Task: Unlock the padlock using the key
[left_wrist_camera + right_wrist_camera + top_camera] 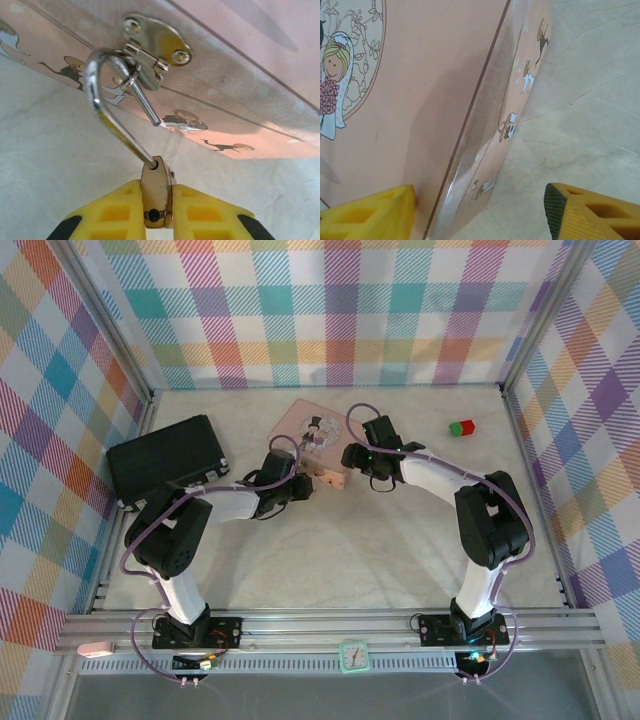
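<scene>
My left gripper (158,200) is shut on the small brass padlock (156,180), its yellow fingers (115,210) pressing both flat sides. The silver shackle (97,95) rises from the body, hooks through the ring of the hasp (155,42) on the pink tin (240,115), and its short end hangs free outside the body. The key is hidden or out of view. My right gripper (480,200) is open astride the tin's (435,85) edge, one finger over the lid and the other over the table. From above, the left gripper (298,486) and right gripper (358,456) flank the tin (312,427).
A black case (165,460) lies at the left. A red-and-green block (461,427) sits at the back right. The brass padlock is just in front of the tin. Checked walls enclose the white table (350,550).
</scene>
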You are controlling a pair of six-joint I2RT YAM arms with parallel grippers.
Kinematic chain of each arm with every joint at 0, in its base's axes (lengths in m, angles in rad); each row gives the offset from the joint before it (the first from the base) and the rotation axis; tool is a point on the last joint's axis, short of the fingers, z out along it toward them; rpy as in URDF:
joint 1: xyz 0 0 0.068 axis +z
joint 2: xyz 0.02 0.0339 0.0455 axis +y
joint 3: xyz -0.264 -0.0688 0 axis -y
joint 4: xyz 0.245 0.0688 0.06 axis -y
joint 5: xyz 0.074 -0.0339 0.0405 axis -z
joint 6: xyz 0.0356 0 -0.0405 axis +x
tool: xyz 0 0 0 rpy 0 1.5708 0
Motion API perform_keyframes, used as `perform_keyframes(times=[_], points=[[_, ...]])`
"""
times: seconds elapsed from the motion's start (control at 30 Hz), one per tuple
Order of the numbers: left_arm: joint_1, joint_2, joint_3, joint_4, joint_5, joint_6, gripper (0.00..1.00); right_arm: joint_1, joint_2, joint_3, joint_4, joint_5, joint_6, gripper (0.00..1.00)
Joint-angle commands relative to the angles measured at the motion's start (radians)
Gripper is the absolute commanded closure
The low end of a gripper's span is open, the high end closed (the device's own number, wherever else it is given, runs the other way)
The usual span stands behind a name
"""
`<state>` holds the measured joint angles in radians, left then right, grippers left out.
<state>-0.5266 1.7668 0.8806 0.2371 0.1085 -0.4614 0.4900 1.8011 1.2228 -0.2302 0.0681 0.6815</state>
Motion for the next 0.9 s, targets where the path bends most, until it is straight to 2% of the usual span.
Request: perform_keyframes(times=[0.0, 0.2, 0.4, 0.53, 0.73, 0.87], points=[[0.008, -0.007, -0.032, 0.172, 0.017, -0.151, 1.0, -0.011, 0.018, -0.016, -0.016, 0.02, 0.008, 0.32], [0.022, -0.014, -0.102, 0.335, -0.056, -0.334, 1.0, -0.011, 0.038, -0.018, -0.026, 0.032, 0.03, 0.33], [0.057, 0.043, -0.158, 0.61, -0.034, -0.481, 1.0, -0.013, 0.053, -0.019, -0.034, 0.038, 0.046, 0.33], [0.071, 0.085, -0.198, 0.771, -0.042, -0.531, 1.0, -0.013, 0.057, -0.019, -0.031, 0.038, 0.056, 0.34], [0.078, 0.067, -0.217, 0.757, -0.027, -0.519, 1.0, -0.013, 0.044, -0.016, -0.013, 0.024, 0.042, 0.34], [0.082, -0.032, -0.222, 0.59, -0.021, -0.437, 1.0, -0.013, 0.005, -0.019, 0.017, -0.015, -0.009, 0.32]])
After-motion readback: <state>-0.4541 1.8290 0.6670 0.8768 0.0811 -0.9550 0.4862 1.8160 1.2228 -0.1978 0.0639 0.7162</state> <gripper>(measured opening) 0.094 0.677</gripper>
